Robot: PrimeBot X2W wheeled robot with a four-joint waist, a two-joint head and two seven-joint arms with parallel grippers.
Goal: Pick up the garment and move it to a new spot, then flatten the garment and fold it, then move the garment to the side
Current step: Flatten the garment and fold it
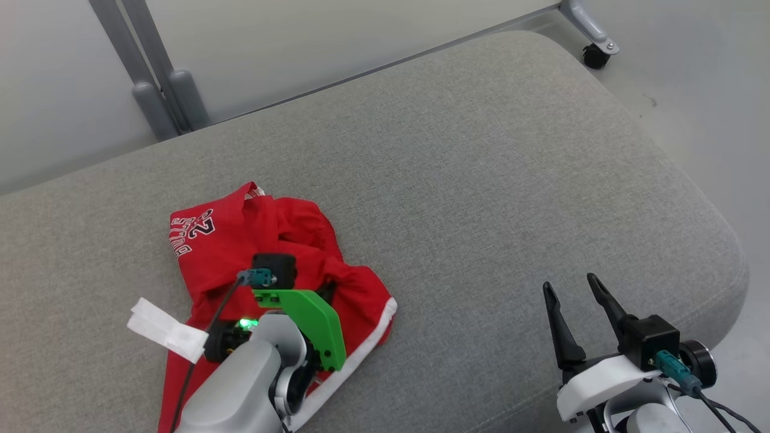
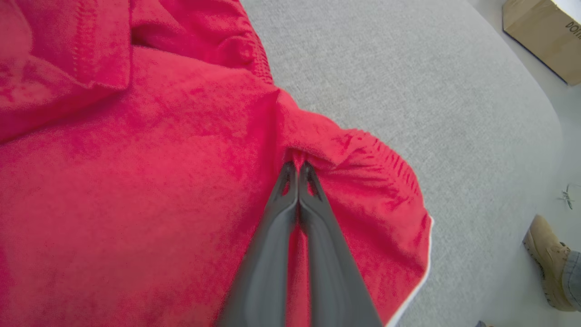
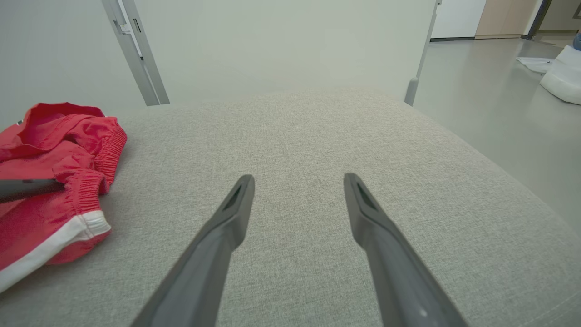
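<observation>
**A:** Any lettering out there?
**B:** Yes, black "BULLS" runs sideways across the red garment (image 1: 222, 246), and beside it a creased number starting with 2.
**A:** Anything else?
**B:** Dark print on the cardboard box (image 2: 540, 32), cut off at the edge, unreadable.

I'm over a big grey fabric cushion (image 1: 481, 150). Pale wall (image 3: 272, 41) behind, grey metal posts (image 1: 162, 96), a caster (image 1: 595, 55) on the glossy pale floor (image 3: 490, 91), and a cardboard box (image 2: 544, 36) off beside.
</observation>
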